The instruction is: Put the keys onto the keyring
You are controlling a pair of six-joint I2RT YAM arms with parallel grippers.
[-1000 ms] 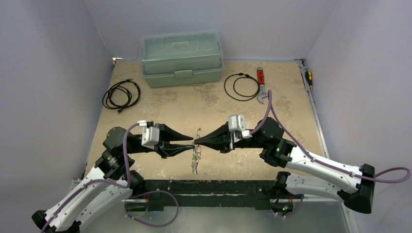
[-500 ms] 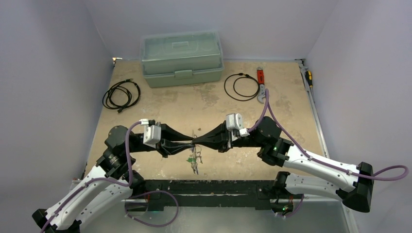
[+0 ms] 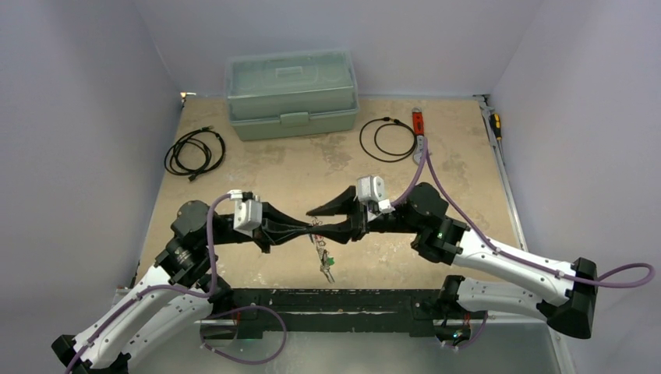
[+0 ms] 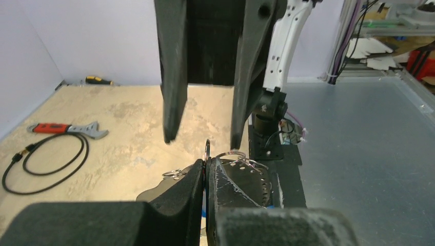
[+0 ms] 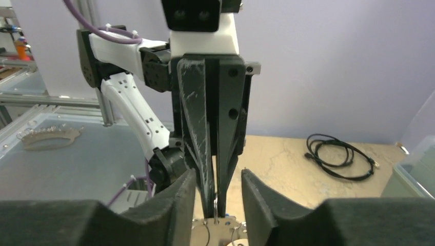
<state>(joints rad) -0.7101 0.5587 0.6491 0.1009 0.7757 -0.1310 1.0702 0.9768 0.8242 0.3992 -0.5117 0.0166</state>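
So, step: mid-air handover. Both arms meet tip to tip over the near middle of the sandy tabletop.
Left gripper: black two-finger tool, clenched. In the left wrist view its pads pinch the thin silvery metal keyring edge-on, and the ring stands upright out of the tips.
Why held so: my read is that an upright, edge-on ring leaves the loop exposed for the other tool to work on.
Right gripper: black two-finger tool, released. Its fingers are spread and straddle the left tips, with nothing visibly gripped.
Why spread: likely letting go or re-seating for a fresh bite – cannot tell which.
Keys: tiny silver keys with coloured plastic heads hang in a bunch just below the meeting tips. One green head shows; the others are too small to tell.
On the ring?: the bunch hangs from the pinch point, but which keys are threaded cannot be told.
Progress: judged partway.
Next move calls for: a fine, steady re-grip beside the left pinch.
Risk: the slender ring could twist or slip, and the dangling bunch could swing.
Clutter: pale green plastic toolbox, coiled black cables and red-handled wrench sit at the far side – well apart from the work.
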